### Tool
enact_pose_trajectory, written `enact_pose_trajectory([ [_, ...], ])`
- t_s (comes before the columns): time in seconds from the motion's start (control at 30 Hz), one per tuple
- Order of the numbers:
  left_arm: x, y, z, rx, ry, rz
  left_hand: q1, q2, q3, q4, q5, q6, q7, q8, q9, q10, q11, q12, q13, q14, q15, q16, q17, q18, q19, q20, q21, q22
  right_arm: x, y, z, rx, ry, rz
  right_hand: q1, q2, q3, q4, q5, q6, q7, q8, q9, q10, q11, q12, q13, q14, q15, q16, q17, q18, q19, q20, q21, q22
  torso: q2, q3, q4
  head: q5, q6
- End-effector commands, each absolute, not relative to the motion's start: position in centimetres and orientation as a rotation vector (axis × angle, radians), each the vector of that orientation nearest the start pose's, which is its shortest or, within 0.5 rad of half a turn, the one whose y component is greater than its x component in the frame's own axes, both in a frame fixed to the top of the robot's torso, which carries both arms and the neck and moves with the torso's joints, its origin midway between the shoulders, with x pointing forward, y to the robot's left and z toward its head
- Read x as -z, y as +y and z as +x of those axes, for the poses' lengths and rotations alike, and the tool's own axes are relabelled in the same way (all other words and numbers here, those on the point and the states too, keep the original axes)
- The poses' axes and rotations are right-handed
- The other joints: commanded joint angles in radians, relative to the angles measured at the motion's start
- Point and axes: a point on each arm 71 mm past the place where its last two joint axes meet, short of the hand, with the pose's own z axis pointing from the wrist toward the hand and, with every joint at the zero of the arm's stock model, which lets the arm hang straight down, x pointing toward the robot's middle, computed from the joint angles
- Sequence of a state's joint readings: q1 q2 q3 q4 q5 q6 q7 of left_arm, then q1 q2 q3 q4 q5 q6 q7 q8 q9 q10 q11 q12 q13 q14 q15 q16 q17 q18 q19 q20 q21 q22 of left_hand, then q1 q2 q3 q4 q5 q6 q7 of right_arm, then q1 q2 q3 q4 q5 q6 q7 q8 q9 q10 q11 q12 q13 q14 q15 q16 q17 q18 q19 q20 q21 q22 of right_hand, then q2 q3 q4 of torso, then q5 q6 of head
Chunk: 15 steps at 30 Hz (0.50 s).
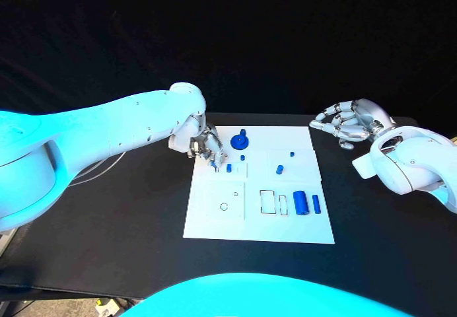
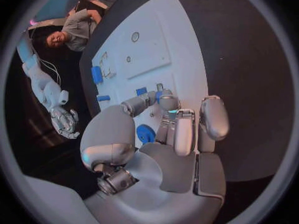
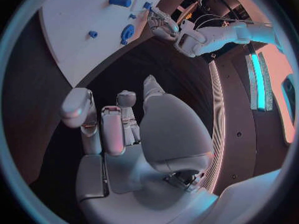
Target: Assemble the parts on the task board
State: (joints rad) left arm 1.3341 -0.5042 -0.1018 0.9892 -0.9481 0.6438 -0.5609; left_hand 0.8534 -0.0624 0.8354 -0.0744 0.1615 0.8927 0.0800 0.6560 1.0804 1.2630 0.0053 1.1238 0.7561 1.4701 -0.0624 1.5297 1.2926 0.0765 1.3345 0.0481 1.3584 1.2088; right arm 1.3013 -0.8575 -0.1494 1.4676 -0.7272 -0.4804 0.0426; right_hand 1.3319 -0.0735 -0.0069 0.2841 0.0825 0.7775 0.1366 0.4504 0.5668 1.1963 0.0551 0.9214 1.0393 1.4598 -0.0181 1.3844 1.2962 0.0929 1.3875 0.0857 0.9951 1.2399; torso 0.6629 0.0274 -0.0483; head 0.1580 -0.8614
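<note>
Several small blue parts lie on the white task board (image 1: 259,224) in the middle of the black table (image 1: 124,218). The left hand (image 1: 206,146) hangs over the board's far left corner, fingers pointing down at a small blue peg (image 1: 228,168) just beside them; whether they pinch anything, I cannot tell. A round blue knob (image 1: 240,140) sits just right of that hand. The left wrist view shows what the head view hides: fingertips (image 2: 168,102) hovering over the board beside blue pieces. The right hand (image 1: 349,123) hovers off the board's far right corner, fingers curled in and holding nothing, well apart from every part. Nearer the robot lie two blue cylinders (image 1: 300,202), side by side, next to two rectangular cut-outs (image 1: 269,202).
</note>
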Motion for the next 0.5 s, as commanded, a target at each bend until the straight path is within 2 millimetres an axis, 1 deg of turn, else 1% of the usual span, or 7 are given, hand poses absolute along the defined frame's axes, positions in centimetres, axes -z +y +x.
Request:
enact_pose_trajectory([
  [0.03,21.88,19.98,55.48,0.189,2.682,-0.067,0.015,0.040,0.197,-0.016,0.052,-0.017,-0.027,0.015,0.023,0.005,-0.026,0.018,0.007,0.082,-0.011,0.008,0.221,0.007,0.000,-0.009,0.012,0.013,17.49,-23.72,50.43,-0.905,1.618,0.518,-0.007,0.030,-0.044,0.003,-0.008,0.003,-0.005,-0.010,0.014,-0.010,-0.006,-0.004,-0.005,0.045,-0.007,-0.017,0.026,0.015,-0.001,-0.006,-0.011,-0.002,0.000,0.0002,-0.0001,0.000,0.002],
  [0.5,21.94,19.94,55.58,0.187,2.669,-0.076,0.016,0.041,0.185,-0.011,0.044,-0.022,-0.025,0.006,0.024,0.000,-0.024,0.015,0.001,0.081,-0.009,0.006,0.218,0.008,-0.002,-0.008,0.010,0.010,17.49,-23.72,50.42,-0.905,1.619,0.518,-0.007,0.030,-0.044,0.003,-0.008,0.003,-0.005,-0.010,0.014,-0.010,-0.006,-0.004,-0.005,0.045,-0.007,-0.017,0.026,0.015,-0.001,-0.006,-0.011,-0.002,0.000,0.0007,-0.0005,0.001,0.002],
])
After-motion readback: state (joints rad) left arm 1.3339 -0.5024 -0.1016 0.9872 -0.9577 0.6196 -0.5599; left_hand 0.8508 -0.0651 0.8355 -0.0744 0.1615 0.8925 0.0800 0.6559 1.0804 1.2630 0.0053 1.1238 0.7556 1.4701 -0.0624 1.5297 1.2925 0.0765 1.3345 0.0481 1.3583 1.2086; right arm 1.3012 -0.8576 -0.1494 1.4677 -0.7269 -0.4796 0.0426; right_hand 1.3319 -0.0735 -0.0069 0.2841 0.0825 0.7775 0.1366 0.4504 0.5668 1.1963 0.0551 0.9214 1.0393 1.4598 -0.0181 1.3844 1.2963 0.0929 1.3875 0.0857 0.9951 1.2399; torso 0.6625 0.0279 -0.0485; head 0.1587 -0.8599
